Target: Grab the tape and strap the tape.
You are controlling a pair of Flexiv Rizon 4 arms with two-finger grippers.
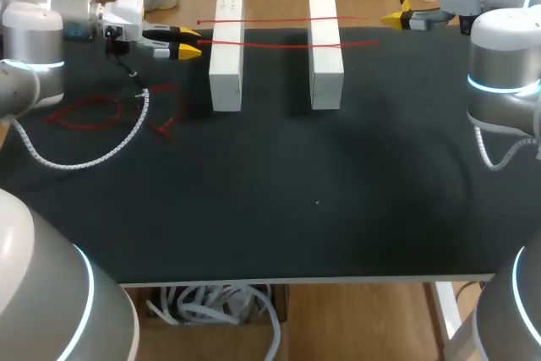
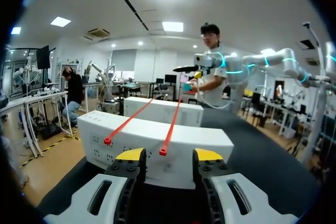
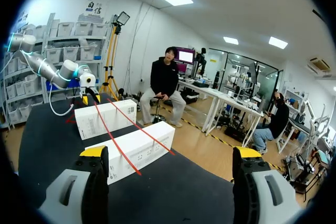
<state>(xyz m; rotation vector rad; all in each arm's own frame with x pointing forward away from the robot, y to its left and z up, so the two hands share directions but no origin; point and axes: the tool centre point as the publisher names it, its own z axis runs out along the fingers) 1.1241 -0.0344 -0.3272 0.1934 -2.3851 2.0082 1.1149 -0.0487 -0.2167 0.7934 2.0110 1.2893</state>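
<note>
Bare black mat [image 1: 321,234] lies nearest me. Further, at left, spare red ties [image 1: 84,113] lie loose. Beyond them, left block [image 1: 226,65] and right block [image 1: 325,57] carry the near tape [image 1: 279,45] and far tape [image 1: 270,20], bridged clear of the mat, I judge, for finger access. My left gripper [image 1: 189,42], fingers spread, faces the near tape's left end, pinching nothing. Far right, my right gripper [image 1: 396,19] is spread wide, well apart from both tapes.

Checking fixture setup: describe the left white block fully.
The left white block is a long, matte rectangular box with small dots at its far end. It lies flat on the black table, parallel to the right white block. Two red straps cross its top. The left gripper, open, sits beside its left side, not touching.
</note>
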